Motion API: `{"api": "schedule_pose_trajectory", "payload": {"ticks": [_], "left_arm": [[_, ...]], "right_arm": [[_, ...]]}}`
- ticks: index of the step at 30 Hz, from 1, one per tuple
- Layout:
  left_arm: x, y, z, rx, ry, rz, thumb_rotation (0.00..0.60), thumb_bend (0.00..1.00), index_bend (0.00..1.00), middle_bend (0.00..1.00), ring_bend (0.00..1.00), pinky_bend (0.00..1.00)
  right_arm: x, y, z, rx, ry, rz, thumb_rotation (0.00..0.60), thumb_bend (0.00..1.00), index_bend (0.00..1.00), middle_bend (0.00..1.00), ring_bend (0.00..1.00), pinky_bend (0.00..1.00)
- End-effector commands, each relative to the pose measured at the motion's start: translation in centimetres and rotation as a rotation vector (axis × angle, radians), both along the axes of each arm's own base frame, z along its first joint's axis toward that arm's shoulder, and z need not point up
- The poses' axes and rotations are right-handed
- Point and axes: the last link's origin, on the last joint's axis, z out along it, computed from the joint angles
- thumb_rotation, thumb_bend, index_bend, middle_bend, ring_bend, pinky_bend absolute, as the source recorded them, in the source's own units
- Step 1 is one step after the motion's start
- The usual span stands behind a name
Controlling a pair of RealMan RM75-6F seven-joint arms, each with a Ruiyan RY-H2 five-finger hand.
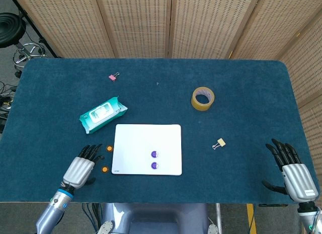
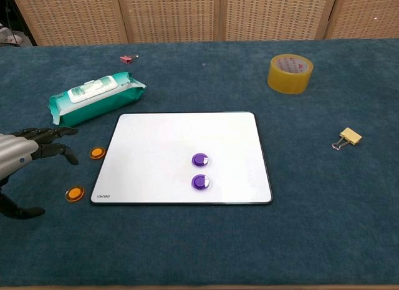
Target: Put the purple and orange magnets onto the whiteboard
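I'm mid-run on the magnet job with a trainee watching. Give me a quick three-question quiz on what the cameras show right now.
1. True or false: both purple magnets already lie on the whiteboard.
2. Which hand is nearer the orange magnets? A) left hand B) right hand
3. Fill in: the yellow binder clip lies on the table to the ______ of the whiteboard, as the chest view shows it.

Key
1. True. Both sit on the board, one just above the other.
2. A. Its open fingers reach toward them, touching neither.
3. Right.
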Motion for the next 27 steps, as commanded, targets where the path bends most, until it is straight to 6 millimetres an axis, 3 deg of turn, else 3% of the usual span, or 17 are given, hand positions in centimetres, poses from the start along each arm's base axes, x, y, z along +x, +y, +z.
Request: {"api": "schedule_pose_trajectory", "payload": {"ticks": [1, 10, 27], "left_arm": [[0.1, 0.0, -0.3, -0.005, -0.007, 0.016, 0.600, 0.21, 0.30, 0.00, 0.00, 0.07], [0.5, 0.2, -1.7, -0.035, -0.036, 0.044, 0.600, 0.30, 0.33, 0.00, 0.00, 0.07], [0.9, 0.5, -2.9, -0.048, -0.044, 0.054, 0.600, 0.33, 0.40, 0.00, 0.00, 0.07]], "right_arm": [[0.0, 0.0, 0.0, 0.002, -0.010, -0.001, 0.600, 0.08, 0.07, 0.00, 0.00, 0.00], [0.0, -0.1, 0.0, 0.011, -0.028, -0.005, 0.600, 0.08, 0.08, 0.00, 0.00, 0.00], [-0.3, -0.2, 0.2, 0.004, -0.037, -0.012, 0.600, 0.08, 0.08, 0.00, 0.00, 0.00]]}}
